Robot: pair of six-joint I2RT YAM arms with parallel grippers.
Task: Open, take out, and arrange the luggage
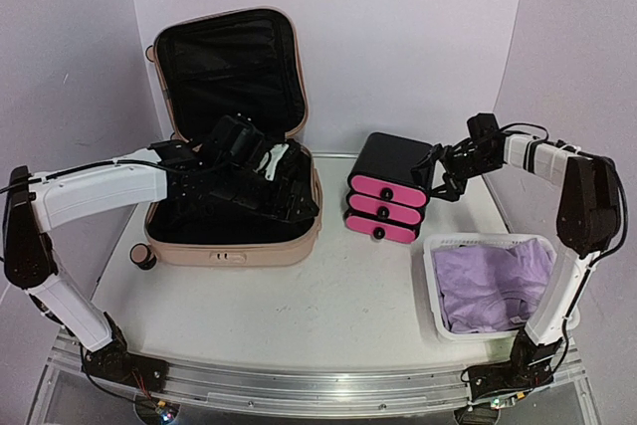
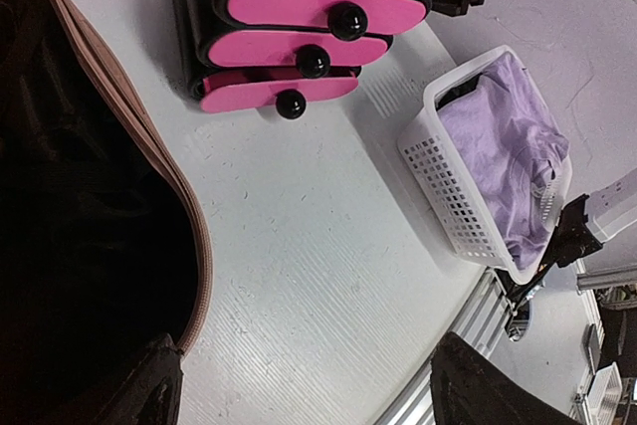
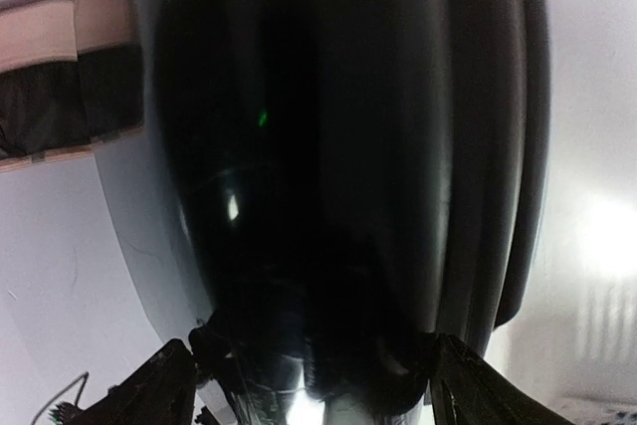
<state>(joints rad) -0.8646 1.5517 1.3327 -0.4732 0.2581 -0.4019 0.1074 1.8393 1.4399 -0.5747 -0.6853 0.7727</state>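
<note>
The luggage (image 1: 234, 246), a pale pink suitcase, lies open at the back left with its lid upright and its black lining showing. My left gripper (image 1: 302, 206) hangs over its right side, open and empty. In the left wrist view the gripper (image 2: 318, 397) has its jaws wide apart over the table, beside the suitcase rim (image 2: 149, 146). My right gripper (image 1: 439, 178) is open at the right side of the black-and-pink drawer box (image 1: 388, 191). In the right wrist view the gripper (image 3: 314, 390) has its jaws spread either side of the box's black shell (image 3: 338, 146).
A white perforated basket (image 1: 435, 291) holding a purple cloth (image 1: 498, 281) stands at the front right; it also shows in the left wrist view (image 2: 448, 186). A suitcase wheel (image 1: 145, 257) juts out at the luggage's front left. White walls close in the back and sides.
</note>
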